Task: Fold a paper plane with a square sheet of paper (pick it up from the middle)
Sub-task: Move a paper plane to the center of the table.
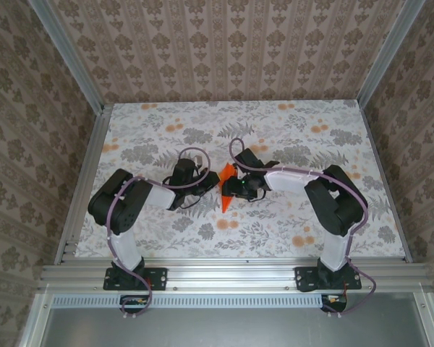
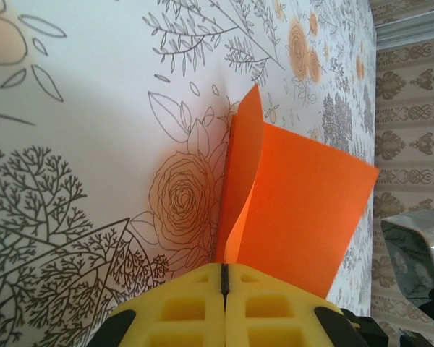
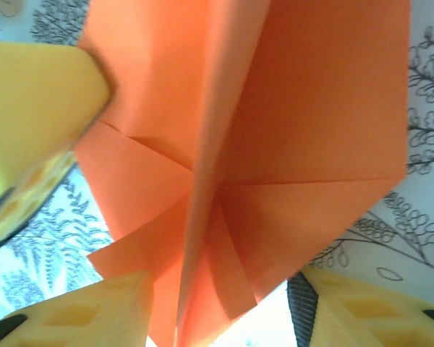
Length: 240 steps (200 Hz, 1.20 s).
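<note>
The bright orange sheet of paper is folded along a centre crease with diagonal flaps and tapers to a point toward the near side, like a paper plane. It is held up off the table between the two arms. My left gripper is shut on one edge of it. In the left wrist view the paper rises straight out of the seam between the closed yellow fingers. My right gripper stands open around the paper. Its yellow fingers are apart, with the folded layers hanging between them and a gap on the right side.
The table carries a grey floral cloth with pale orange flower blotches. Wallpapered walls and aluminium rails close it in on three sides. The left gripper's yellow finger sits close at the upper left of the right wrist view.
</note>
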### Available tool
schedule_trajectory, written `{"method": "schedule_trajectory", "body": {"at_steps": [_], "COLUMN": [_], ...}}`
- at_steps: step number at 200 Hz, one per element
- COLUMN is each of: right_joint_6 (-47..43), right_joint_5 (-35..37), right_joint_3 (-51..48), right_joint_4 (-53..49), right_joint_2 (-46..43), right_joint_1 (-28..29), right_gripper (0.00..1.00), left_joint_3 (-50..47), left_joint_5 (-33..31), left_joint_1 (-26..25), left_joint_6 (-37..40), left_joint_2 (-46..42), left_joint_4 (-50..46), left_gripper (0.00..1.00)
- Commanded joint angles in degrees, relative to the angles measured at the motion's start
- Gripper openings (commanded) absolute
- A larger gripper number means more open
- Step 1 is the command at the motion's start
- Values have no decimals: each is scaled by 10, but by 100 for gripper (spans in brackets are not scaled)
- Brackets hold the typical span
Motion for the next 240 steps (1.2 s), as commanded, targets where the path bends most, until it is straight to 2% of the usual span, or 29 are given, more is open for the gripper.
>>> {"method": "schedule_trajectory", "body": {"at_steps": [1,43,88,118,196,240], "right_joint_6": [3,9,17,7,2,3], "right_joint_5": [-31,-27,69,55,47,32], "right_joint_3": [-18,-22,-48,-48,-16,-9], "right_joint_4": [55,65,34,36,20,24], "right_joint_2": [-27,-35,-101,-119,-45,-28], "right_joint_1": [-1,-1,-1,6,23,25], "right_gripper": [57,56,57,57,56,51], "left_joint_3": [5,8,9,10,15,18], "left_joint_5": [27,28,22,23,26,29], "left_joint_1": [3,3,3,3,1,-1], "left_joint_6": [-13,-12,-10,-10,-13,-17], "left_joint_2": [14,19,17,17,21,25], "left_joint_4": [0,-4,-10,-8,-7,-2], "left_gripper": [5,4,4,4,4,4]}}
